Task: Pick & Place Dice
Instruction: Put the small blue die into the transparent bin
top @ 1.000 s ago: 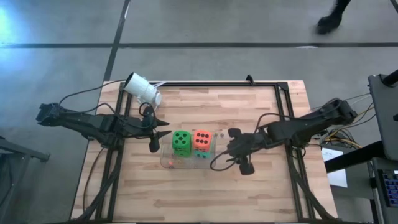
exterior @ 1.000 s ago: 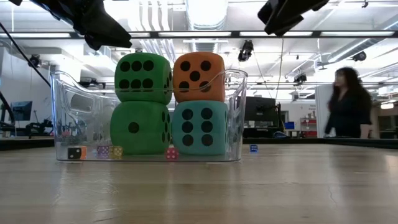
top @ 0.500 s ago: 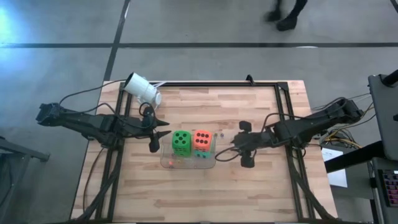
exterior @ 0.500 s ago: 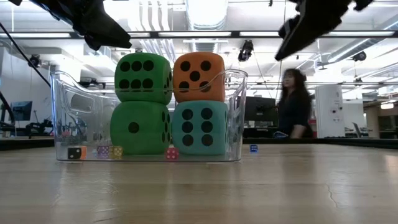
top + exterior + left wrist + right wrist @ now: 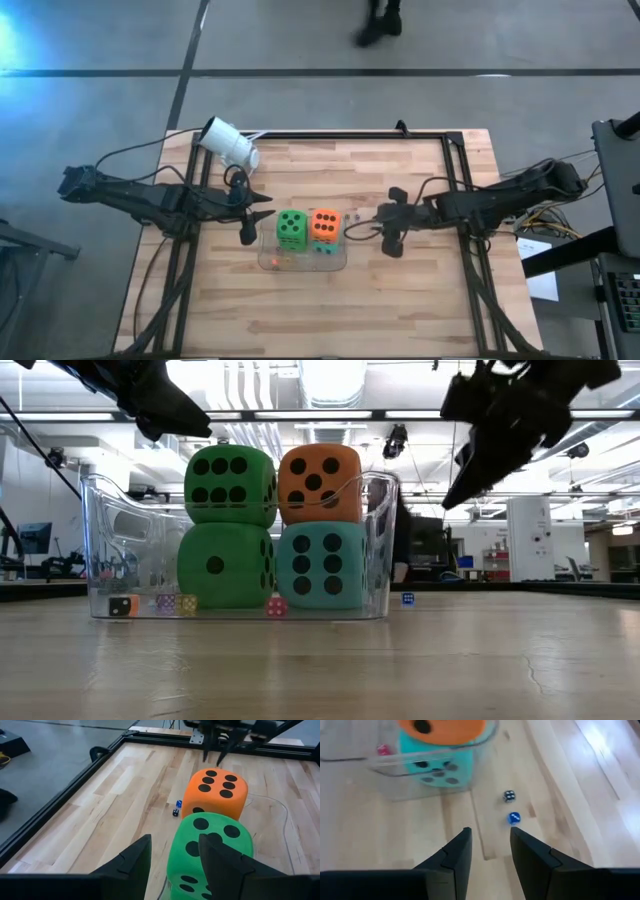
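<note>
Wooden desk (image 5: 420, 290) holds a clear bin (image 5: 105, 530) with four dice stacked two high: orange die (image 5: 216, 790) over teal, green die (image 5: 212, 842) over green. They look soft and light; squeeze opposite faces. Left claw (image 5: 172, 857) and right claw (image 5: 487, 847) hover parted, empty.

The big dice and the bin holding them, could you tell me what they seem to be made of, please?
The big dice, such as the orange die and the teal die, look like soft matte foam: rounded corners, no shine. The bin appears to be clear glossy plastic, since the dice show through its walls.
</note>
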